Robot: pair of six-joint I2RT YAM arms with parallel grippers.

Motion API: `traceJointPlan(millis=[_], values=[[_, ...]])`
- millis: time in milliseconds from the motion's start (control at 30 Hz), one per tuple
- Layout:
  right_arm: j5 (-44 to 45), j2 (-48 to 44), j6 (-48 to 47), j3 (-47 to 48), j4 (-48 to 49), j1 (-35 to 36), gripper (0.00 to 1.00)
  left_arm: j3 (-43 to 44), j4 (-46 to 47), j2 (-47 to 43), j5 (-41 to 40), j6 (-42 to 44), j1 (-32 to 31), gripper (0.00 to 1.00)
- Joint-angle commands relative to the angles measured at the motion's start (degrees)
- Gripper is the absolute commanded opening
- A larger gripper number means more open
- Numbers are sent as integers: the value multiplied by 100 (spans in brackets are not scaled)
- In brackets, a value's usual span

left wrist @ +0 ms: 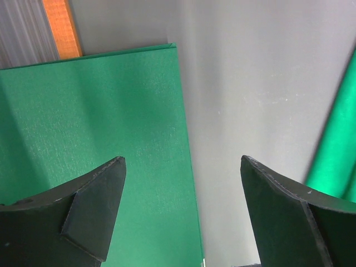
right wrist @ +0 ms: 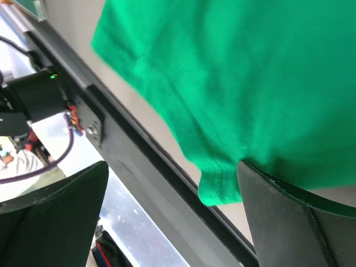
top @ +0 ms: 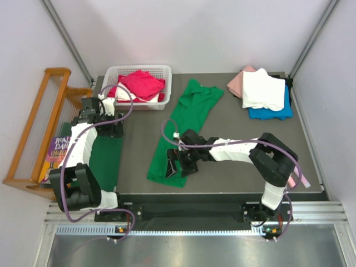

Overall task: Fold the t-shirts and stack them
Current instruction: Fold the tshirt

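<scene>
The right gripper [top: 177, 166], at the centre of the top view, has its jaws spread wide at the lower hem of the bright green t-shirt [top: 188, 119], which lies as a long strip across the middle of the table; nothing is clamped. The left gripper [left wrist: 182, 164], at the left, is also spread wide and holds nothing, above the right edge of the dark green mat [left wrist: 94, 128]. A red t-shirt [top: 142, 83] lies in the white basket [top: 139, 68] at upper left; pink [top: 238, 82], white [top: 262, 89] and blue [top: 273, 113] t-shirts sit stacked at upper right

Green t-shirt [top: 192, 108] stretched lengthwise mid-table, right claw [top: 178, 166] low over its near hem.
</scene>
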Motion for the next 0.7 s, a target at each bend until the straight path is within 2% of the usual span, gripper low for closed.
traceJointPlan(millis=[0,167,233,400,500,600,667], values=[[355,-541,-421,-336,-548,-509,100,252,-66,-205,167,92,46,88],[374,-691,-738,-4,-1118,-687,100,225,-84,-205,167,109,46,88],[495,-656,-896,425,-1365,-415,100,216,-101,-205,159,109,46,88],[1075,-24,-1493,1797,-2953,752,100,225,-101,-223,202,83,46,88],[1313,267,-1582,2448,-3412,1228,100,278,-145,-240,203,92,46,88],[1708,232,-1739,2617,-3484,1274,100,313,-171,-267,185,118,46,88],[2427,109,-2011,2520,-3537,1230,100,322,-198,-284,185,144,46,88]])
